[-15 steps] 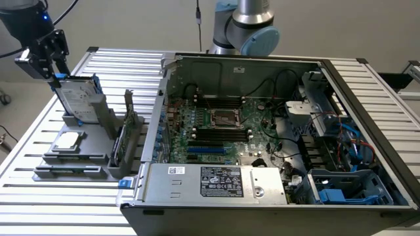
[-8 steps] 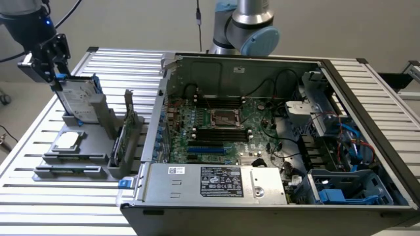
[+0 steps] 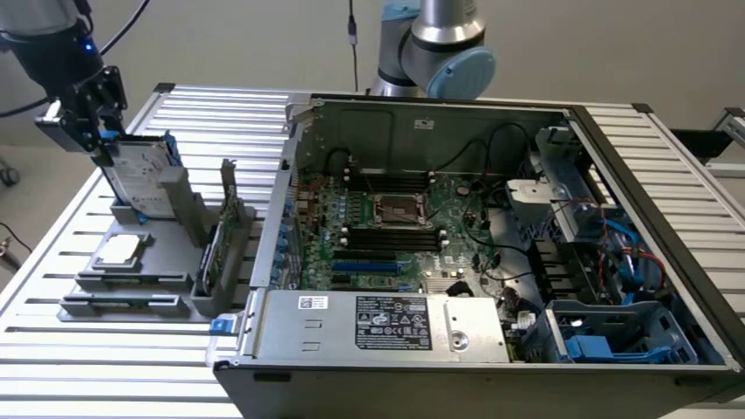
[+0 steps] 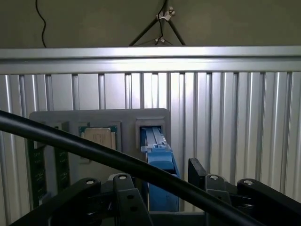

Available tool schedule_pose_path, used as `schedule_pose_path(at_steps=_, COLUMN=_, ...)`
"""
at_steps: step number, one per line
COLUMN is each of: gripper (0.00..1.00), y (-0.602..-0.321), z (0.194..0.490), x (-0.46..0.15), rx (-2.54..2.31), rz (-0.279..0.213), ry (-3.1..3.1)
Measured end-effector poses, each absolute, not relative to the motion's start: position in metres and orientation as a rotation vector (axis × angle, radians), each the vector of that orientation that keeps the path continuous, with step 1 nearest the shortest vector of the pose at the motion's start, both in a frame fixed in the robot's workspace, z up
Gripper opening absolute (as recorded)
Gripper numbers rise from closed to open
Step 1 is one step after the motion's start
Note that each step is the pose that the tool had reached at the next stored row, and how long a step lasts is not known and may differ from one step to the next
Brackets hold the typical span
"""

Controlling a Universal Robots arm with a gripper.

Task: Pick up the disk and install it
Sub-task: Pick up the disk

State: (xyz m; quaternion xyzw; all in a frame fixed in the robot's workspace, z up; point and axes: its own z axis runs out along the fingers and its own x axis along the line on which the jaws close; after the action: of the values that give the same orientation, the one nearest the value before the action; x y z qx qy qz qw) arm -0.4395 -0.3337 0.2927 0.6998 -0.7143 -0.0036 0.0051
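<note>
black end effector point(image 3: 103, 150), jaws wide, straddles the upright silver-grey metal disk point(image 3: 140, 170) with blue rails; disk stands in a grey holder point(image 3: 128, 281) near the slatted desk point(image 3: 222, 113) edge

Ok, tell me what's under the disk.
The disk stands upright in a slot of the grey holder, which rests on the slatted table. Its lower edge and the slot's floor are hidden by the holder's walls.
</note>
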Motion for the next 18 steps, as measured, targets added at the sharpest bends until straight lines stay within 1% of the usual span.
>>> schedule_pose_path(at_steps=18, gripper=0.54, y=-0.3329, z=0.2882, x=-0.4392, rx=2.186, rz=-0.011, ry=-2.240)
